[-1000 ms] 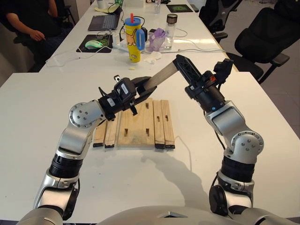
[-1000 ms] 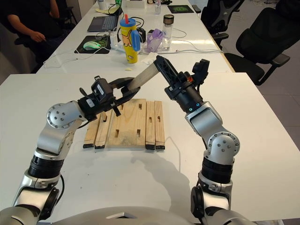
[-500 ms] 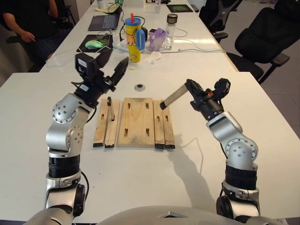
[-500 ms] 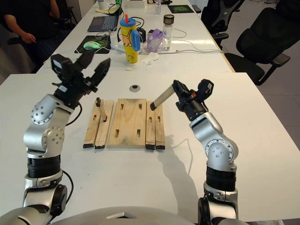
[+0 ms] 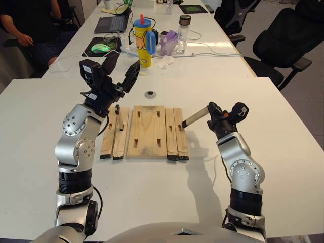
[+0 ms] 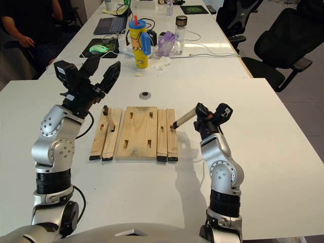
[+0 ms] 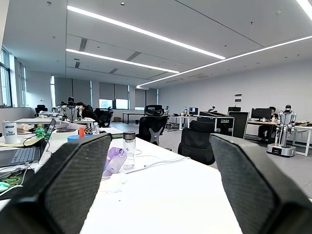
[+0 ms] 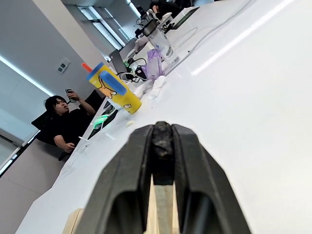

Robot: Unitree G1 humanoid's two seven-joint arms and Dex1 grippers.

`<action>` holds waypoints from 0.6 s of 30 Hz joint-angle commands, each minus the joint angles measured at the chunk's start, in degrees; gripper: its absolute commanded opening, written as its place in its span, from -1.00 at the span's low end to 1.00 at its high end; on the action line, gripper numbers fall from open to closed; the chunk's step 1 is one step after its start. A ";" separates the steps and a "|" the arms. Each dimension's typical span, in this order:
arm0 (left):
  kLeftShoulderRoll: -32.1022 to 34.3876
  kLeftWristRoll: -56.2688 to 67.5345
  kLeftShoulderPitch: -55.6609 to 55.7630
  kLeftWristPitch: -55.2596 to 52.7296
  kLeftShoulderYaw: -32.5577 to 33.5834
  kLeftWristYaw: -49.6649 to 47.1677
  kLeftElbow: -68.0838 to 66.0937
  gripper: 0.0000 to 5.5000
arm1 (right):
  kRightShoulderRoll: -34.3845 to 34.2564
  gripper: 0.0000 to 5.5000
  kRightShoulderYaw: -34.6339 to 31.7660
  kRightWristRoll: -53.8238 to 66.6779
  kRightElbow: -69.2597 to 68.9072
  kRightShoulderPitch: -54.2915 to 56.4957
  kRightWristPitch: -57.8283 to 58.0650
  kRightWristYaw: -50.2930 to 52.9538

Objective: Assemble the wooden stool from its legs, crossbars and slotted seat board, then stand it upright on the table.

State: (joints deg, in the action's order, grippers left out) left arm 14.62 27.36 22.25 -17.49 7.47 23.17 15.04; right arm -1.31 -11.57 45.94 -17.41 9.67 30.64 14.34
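Note:
The slotted seat board [image 5: 147, 130] lies flat mid-table. Two wooden slats [image 5: 114, 137] lie along its left side, with a short dark-tipped piece [image 5: 118, 112] sticking up from them. Two more slats [image 5: 177, 134] lie along its right side. My left gripper [image 5: 122, 67] is raised above the left slats, open and holding nothing, its fingers [image 7: 58, 190] spread wide. My right gripper [image 5: 211, 112] is low, just right of the board, shut on a wooden crossbar [image 5: 194, 118]. The crossbar's free end points at the right slats. In the right wrist view the crossbar [image 8: 163, 207] sits between the closed fingers [image 8: 131, 165].
A yellow and blue cup [image 5: 144, 44], a bottle [image 5: 185, 26], a laptop [image 5: 112, 23] and a mouse [image 5: 101, 47] stand on the far table. A cable grommet [image 5: 150, 94] sits behind the board. Office chairs [image 5: 283, 38] stand at the right. Bare table surrounds the parts.
My left gripper let go of the crossbar and rose up and back to the left, open. My right arm lowered the crossbar from high over the board down to the board's right side.

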 commanded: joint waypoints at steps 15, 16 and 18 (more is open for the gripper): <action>-0.34 -1.46 -0.54 0.04 -1.50 -1.24 0.49 0.36 | -0.51 -0.84 2.01 -7.22 3.31 1.42 0.39 -2.03; -0.45 -1.56 -0.40 0.09 -1.50 -1.57 0.53 0.36 | -0.02 -0.84 2.83 -8.67 3.26 1.58 0.69 -1.94; -0.56 -1.74 -0.12 0.22 -1.45 -2.16 0.55 0.36 | 0.63 -0.84 4.02 -11.02 3.46 1.77 1.72 -1.38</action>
State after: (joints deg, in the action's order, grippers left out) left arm 14.23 26.38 22.20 -17.15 6.14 21.84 14.89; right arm -1.81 -8.86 38.13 -14.24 10.93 30.47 12.18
